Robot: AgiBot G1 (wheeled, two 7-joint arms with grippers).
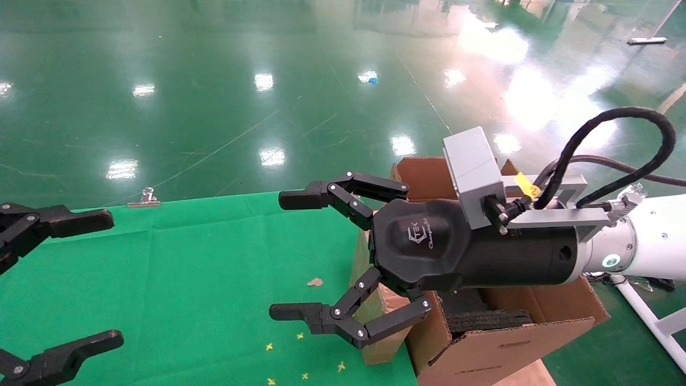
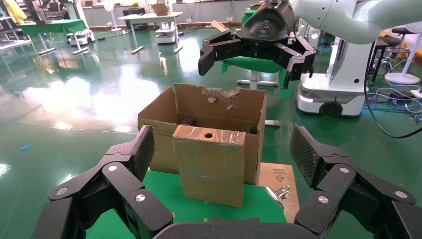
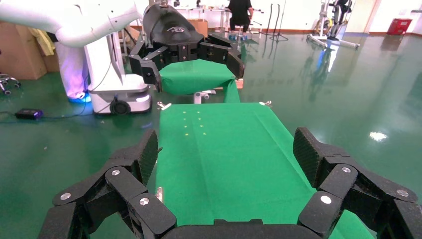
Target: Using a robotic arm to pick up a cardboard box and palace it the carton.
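The cardboard box (image 2: pixel 211 167) stands upright on the green table, hole face up, right against the carton (image 2: pixel 158 118). In the head view only part of the box (image 1: pixel 381 351) shows behind my right gripper (image 1: pixel 289 256). That gripper is open and empty and hangs above the table just past the box, with its wrist over the carton (image 1: pixel 509 348). It also shows in the left wrist view (image 2: pixel 249 69), above the carton. My left gripper (image 1: pixel 104 279) is open and empty at the table's left side and faces the box (image 2: pixel 224 147).
The green cloth table (image 1: pixel 187 279) stretches between the two grippers (image 3: pixel 226 149). Black foam (image 1: pixel 487 321) lines the carton, whose far flap is torn. A metal binder clip (image 2: pixel 277 193) lies by the box and another (image 1: pixel 143 198) sits at the table's far edge. Green floor lies all around.
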